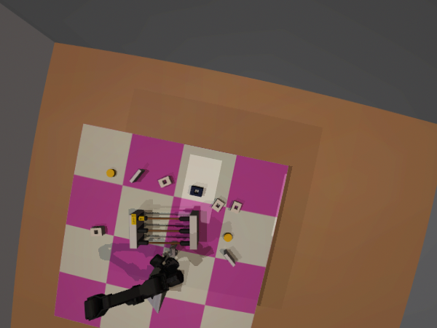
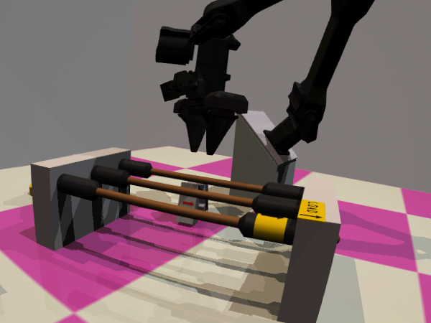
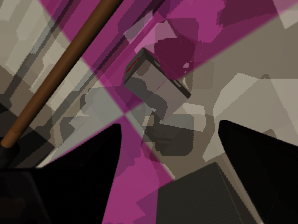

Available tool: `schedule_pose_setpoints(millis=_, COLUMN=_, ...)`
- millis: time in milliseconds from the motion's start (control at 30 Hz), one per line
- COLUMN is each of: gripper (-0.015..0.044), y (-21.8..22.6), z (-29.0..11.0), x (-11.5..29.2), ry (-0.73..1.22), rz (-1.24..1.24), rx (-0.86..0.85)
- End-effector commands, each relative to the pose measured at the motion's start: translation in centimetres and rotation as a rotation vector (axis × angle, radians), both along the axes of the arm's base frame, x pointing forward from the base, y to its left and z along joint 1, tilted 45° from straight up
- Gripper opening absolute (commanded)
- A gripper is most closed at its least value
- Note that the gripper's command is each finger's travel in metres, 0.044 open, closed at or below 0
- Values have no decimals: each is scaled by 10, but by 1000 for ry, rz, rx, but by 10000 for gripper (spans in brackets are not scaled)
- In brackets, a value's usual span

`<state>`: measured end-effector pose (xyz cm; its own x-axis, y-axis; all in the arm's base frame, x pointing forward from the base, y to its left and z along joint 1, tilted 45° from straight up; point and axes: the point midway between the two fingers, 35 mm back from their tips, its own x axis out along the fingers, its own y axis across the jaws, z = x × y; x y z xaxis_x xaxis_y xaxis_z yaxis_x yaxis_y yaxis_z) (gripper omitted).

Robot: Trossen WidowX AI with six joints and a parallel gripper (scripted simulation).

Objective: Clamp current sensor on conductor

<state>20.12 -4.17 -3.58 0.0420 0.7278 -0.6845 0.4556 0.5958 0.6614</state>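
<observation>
The grey split-core sensor (image 2: 191,207) (image 3: 155,80) stands on the table just outside the rack, on the arm's side of the three rods. Its red arrow points toward the rack's LOAD end. It is around no conductor. The LOAD conductor (image 2: 169,209) (image 1: 162,218) is the rod with the yellow sleeve (image 2: 267,227), beside the yellow LOAD label (image 2: 312,210) (image 1: 133,219). It is the rod farthest from the sensor. My gripper (image 2: 202,148) (image 3: 169,128) (image 1: 171,255) is open and empty. It hangs above the sensor without touching it.
Two grey end blocks (image 2: 65,186) (image 2: 312,251) carry the rods. A grey wedge (image 2: 251,154) (image 1: 157,302) stands behind the rack by the arm. Yellow discs (image 1: 111,173) (image 1: 228,237), a dark blue box (image 1: 198,189), small white squares (image 1: 164,181) and grey bars (image 1: 137,176) lie scattered on the mat.
</observation>
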Motion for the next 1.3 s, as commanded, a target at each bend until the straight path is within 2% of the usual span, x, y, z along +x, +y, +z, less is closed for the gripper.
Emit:
schedule_pose_setpoints(millis=0, gripper=320, y=2, z=4, x=17, ry=479, rz=-342, rx=-44)
schedule_pose_setpoints(millis=67, gripper=320, y=4, z=5, x=21, ry=604, rz=-440, rx=-63)
schedule_pose_setpoints(millis=133, gripper=320, y=5, z=6, x=23, ry=648, rz=-476, rx=-70)
schedule_pose_setpoints(millis=1267, gripper=320, y=35, z=-26, x=20, ry=647, rz=-477, rx=-67)
